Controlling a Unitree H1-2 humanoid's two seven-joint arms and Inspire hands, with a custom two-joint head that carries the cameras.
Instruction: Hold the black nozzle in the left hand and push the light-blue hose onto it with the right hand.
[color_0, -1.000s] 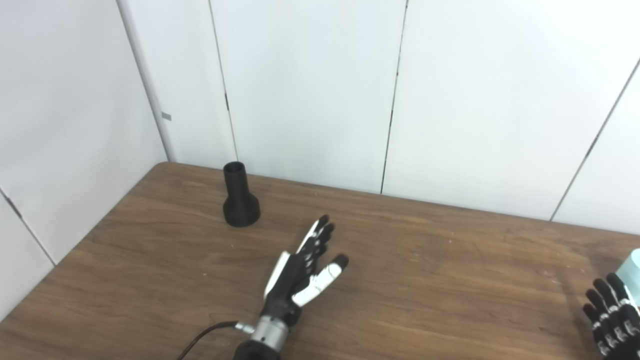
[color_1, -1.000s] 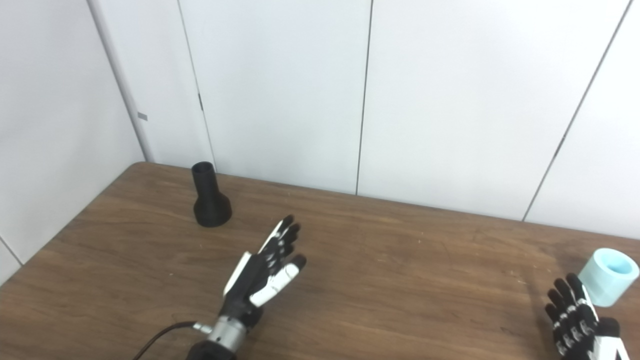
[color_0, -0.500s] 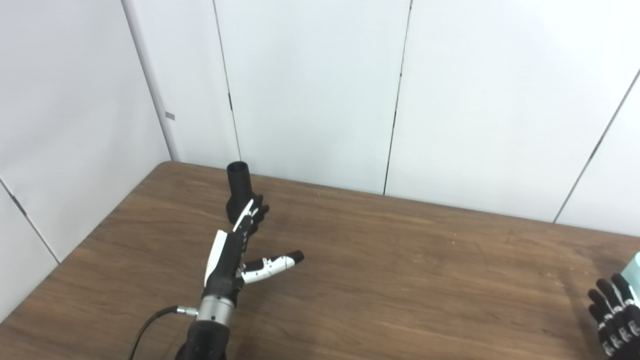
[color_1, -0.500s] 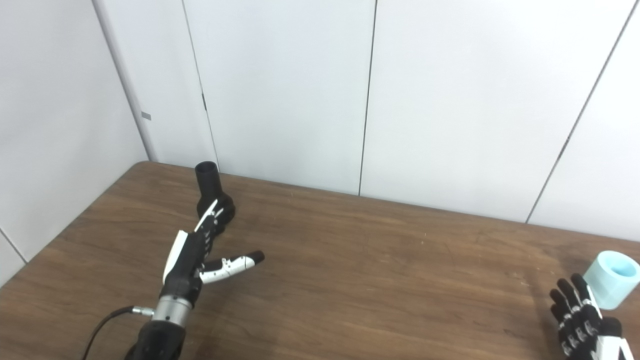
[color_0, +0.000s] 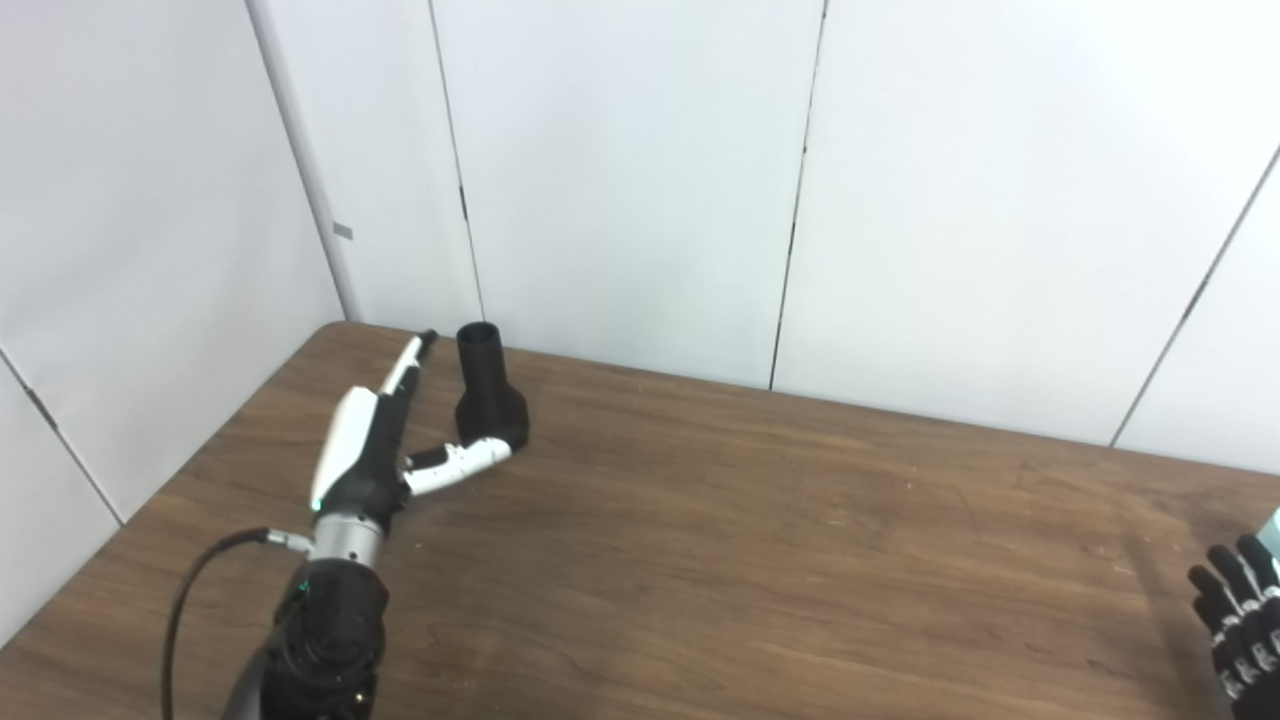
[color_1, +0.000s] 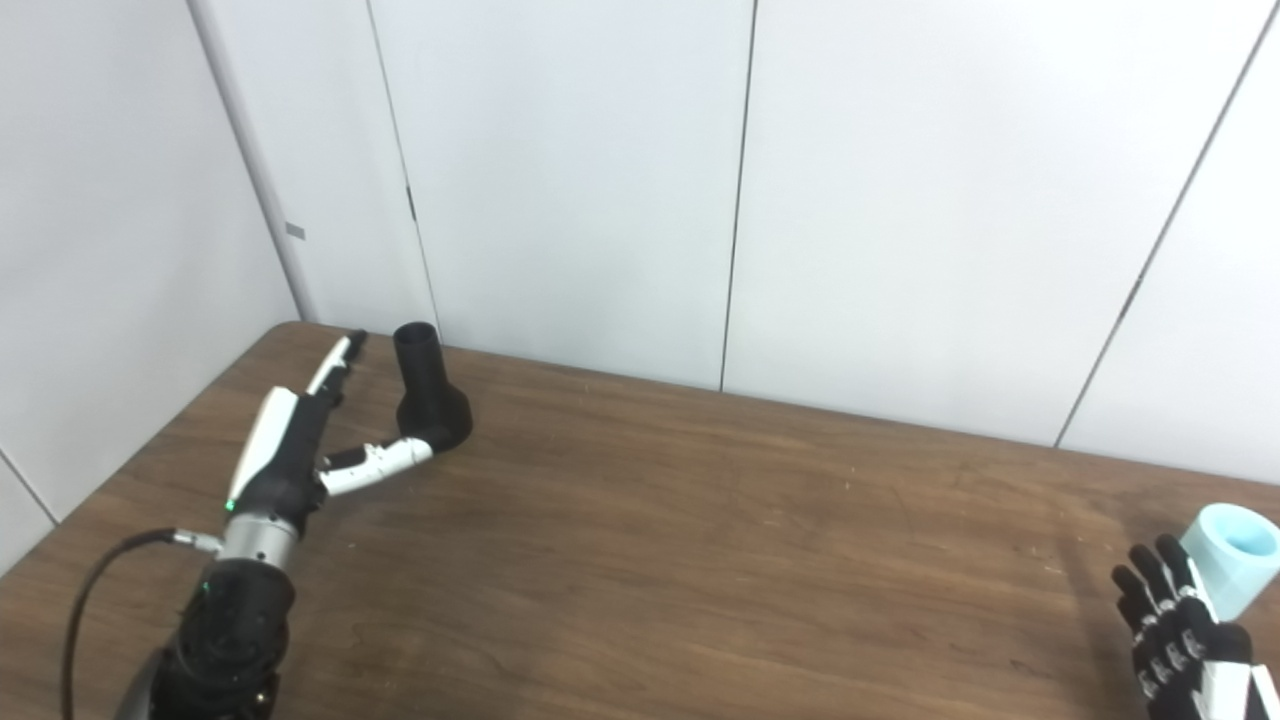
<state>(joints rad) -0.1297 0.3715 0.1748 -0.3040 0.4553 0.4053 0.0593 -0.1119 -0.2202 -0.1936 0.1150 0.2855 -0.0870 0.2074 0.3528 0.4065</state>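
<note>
- Spanning the whole lower part of both views, the brown wooden table (color_0: 760, 560) lies under both hands and meets the wall panels behind them.
- Rising behind the table, the white wall panels (color_0: 620, 180) stand beyond the left hand's fingertips, with dark seams between them.
- Reaching in from the bottom-left edge, the left hand (color_0: 375, 440) is spread and holds nothing: its fingers (color_0: 405, 362) stretch toward the wall while the white thumb (color_0: 470, 457) juts out to the right.
- Standing upright on its flared base, the black nozzle (color_0: 488, 395) sits in the gap between those fingers and the thumb, just right of the fingers. The thumb tip lies at the foot of the base; whether it touches cannot be told. The narrow open end points up, level with the fingertips.
- Showing at the bottom-right corner, the right hand (color_1: 1185, 650) has its dark fingers spread and pointing upward, closed on nothing. It is partly cut by the picture's edge, well apart from the left hand.
- Sitting just beyond the right hand's fingertips, a little to their right, the light-blue hose (color_1: 1232, 555) appears as a short pale cylinder with its open end up, on the table near the right edge, far across from the nozzle.
- Trailing from the left wrist, a black cable (color_0: 195, 590) loops down to the bottom edge.
</note>
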